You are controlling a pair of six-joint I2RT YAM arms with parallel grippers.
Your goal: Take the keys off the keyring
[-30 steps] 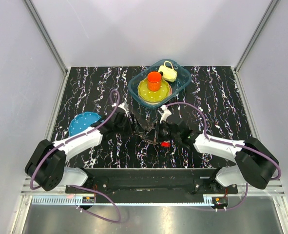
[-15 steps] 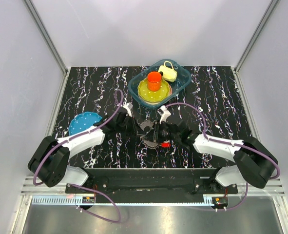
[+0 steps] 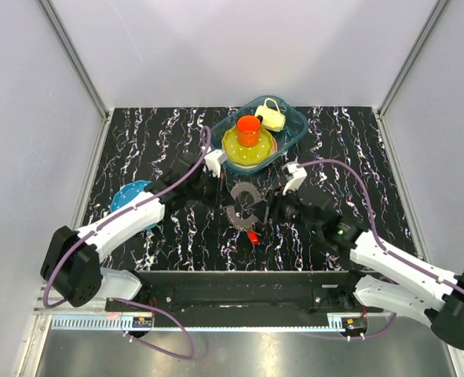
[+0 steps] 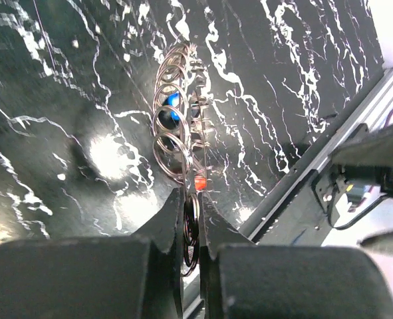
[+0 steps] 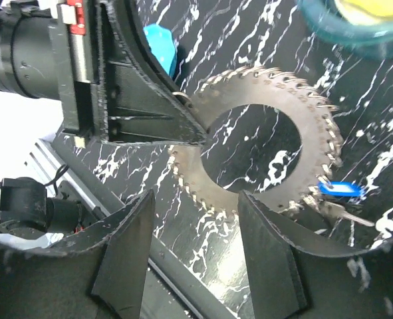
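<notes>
The keyring (image 5: 316,163) is a wide loop fringed all round with small wire rings (image 5: 203,193), like a toothed wheel. One key has a blue head (image 5: 339,189) and another a red head (image 3: 253,236). My left gripper (image 4: 191,219) is shut on the wire rings at the loop's edge, and the loop stands edge-on (image 4: 179,113) above the table in the left wrist view. From the top, the keyring (image 3: 244,192) sits between both arms. My right gripper (image 5: 196,256) is open just short of the loop's lower rim, with nothing between its fingers (image 5: 126,259).
A teal basin (image 3: 297,126) at the back holds a yellow plate (image 3: 239,153), an orange cup (image 3: 248,128) and a pale yellow cup (image 3: 272,116). A blue round disc (image 3: 129,196) lies at the left. The black base rail (image 3: 232,283) runs along the near edge.
My left gripper has shut on the keyring's edge and carried it back and up. My right gripper has opened, let go and drawn back to the right.
</notes>
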